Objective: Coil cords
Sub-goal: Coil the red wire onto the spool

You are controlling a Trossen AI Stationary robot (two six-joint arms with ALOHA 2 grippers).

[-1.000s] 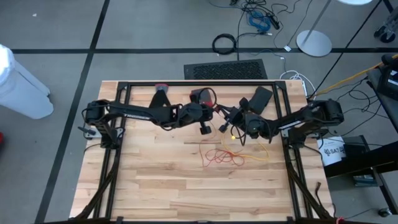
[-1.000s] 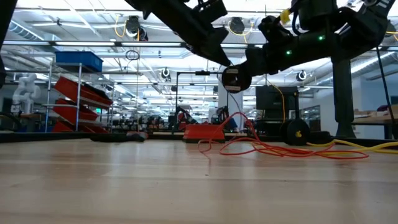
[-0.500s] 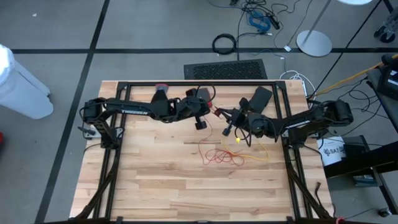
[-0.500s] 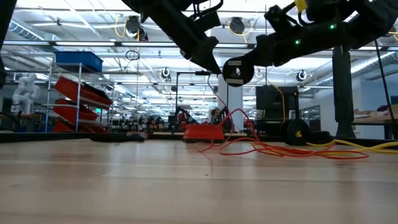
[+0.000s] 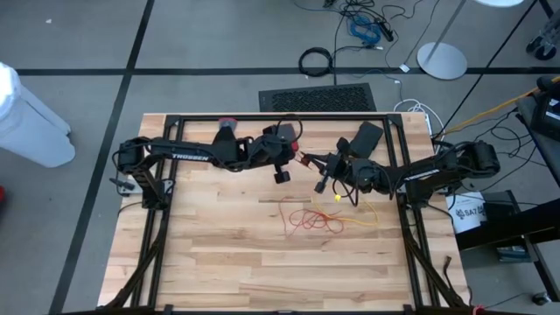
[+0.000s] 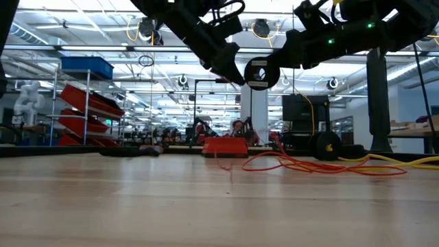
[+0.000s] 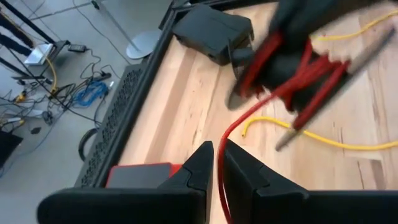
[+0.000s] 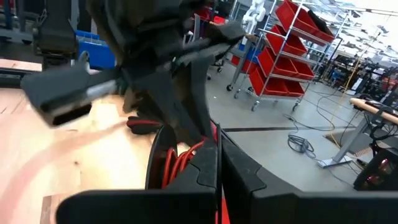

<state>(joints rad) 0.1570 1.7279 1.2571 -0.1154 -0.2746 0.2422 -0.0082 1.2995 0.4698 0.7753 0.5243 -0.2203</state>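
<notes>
Landmark: black box (image 5: 367, 136) lying at the far side of the wooden table (image 5: 219, 254), toward the right arm's side.

Left gripper (image 5: 282, 173): off to the left-arm side of the box, clear of it and raised above the wood. Its wrist view showed the fingers (image 7: 189, 177) parted by only a narrow slit. A strand of the red cord (image 5: 311, 219) ran up through that slit, close along one finger, with bare wood showing beside it. Noted as slightly open, cord threaded through and not pinched.

Right gripper (image 5: 322, 182): just on the near side of the box and a little toward the left arm, also raised off the table. It faced the left gripper across a small gap. Its wrist view showed the two fingers pressed together with no gap. Several turns of the red cord were wound on a black spool held at the fingertips. Could not tell whether a strand was nipped between the tips.

Red cord: besides the turns on the spool at the right gripper and the strand through the left one, a loose tangle lay flat on the wood. It sat on the near side of the box, farther from it than either gripper. In the low view the strands rose from that tangle toward the grippers.

Yellow cord (image 5: 363, 213): lay slack on the table on the near side of the box, just beside the red tangle on the right-arm side. No gripper touched it.
</notes>
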